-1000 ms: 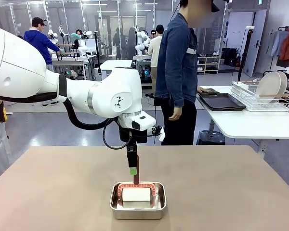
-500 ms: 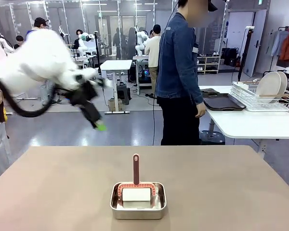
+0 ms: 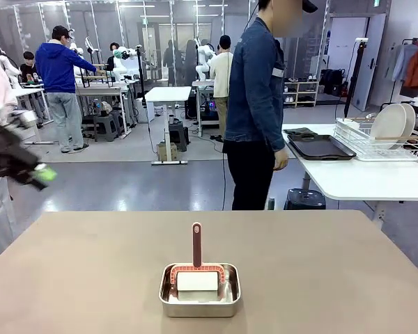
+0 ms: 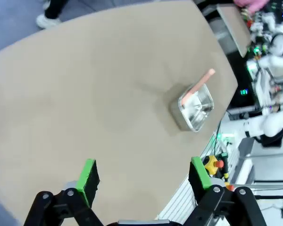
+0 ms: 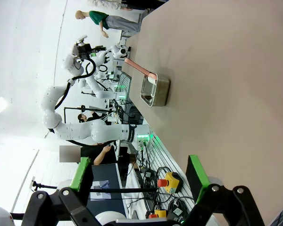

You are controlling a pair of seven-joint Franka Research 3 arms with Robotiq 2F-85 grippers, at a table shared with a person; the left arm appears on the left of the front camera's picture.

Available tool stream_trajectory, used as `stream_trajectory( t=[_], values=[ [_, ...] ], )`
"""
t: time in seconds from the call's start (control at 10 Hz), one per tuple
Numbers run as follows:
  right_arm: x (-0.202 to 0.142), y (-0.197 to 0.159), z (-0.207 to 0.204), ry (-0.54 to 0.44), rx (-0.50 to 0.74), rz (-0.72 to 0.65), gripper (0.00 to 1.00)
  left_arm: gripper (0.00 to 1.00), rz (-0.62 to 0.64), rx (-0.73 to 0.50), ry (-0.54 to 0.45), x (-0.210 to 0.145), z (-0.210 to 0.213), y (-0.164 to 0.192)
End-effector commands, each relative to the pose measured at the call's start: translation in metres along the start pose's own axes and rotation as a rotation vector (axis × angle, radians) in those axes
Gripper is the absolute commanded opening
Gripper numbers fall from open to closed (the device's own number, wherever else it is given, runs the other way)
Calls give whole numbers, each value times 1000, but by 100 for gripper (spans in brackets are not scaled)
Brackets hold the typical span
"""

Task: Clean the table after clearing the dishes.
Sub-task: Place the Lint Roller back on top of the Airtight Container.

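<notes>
Table [image 3: 334, 264] bears a steel pan [image 3: 200, 290] (brush inside); both grippers [image 4: 141, 172] [image 5: 140, 172] spread, empty.

table [image 3: 320, 264]: plain taupe top, fills the lower frame
steel pan [image 3: 199, 298]: lower centre, holding a red-handled scrubber [image 3: 196, 245]

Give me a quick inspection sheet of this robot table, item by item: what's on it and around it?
Surface: brownish table, bare apart from one pan.
Job's things: plates in the rack on the white side table, dark tray beside them.
Also for the job: steel pan holding a red-handled brush.
Grippers: left gripper open, off the table edge; right gripper open, empty.
Cables: nothing seen on the table.
Surroundings: person standing at the far side.
</notes>
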State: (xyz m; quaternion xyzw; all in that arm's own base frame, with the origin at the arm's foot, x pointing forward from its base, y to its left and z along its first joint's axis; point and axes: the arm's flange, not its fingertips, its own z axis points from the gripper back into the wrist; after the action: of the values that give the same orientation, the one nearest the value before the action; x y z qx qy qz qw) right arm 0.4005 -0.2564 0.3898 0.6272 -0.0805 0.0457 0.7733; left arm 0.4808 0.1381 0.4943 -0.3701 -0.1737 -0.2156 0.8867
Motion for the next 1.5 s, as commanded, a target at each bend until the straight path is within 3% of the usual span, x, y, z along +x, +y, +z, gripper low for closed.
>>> stream_trajectory(
  t=[0.0, 0.2, 0.4, 0.5, 0.6, 1.4],
  values=[
    [-4, 2, -3, 2, -14, -1, 100, 97, 137, -83, -90, -39, 48, 78],
    [-4, 2, -3, 2, -14, -1, 100, 97, 294, -128, -151, -98, 94, 154],
    [-4, 2, -3, 2, -14, -1, 100, 97, 310, -120, -257, -136, 124, 215],
    [-4, 2, -3, 2, -14, -1, 100, 97, 312, -117, -224, -143, 125, 226],
    [-4, 2, -3, 2, -14, -1, 100, 97, 346, -125, -268, -146, 125, 239],
    [-4, 2, -3, 2, -14, -1, 100, 97, 355, -93, -244, -159, 119, 231]
  ],
)
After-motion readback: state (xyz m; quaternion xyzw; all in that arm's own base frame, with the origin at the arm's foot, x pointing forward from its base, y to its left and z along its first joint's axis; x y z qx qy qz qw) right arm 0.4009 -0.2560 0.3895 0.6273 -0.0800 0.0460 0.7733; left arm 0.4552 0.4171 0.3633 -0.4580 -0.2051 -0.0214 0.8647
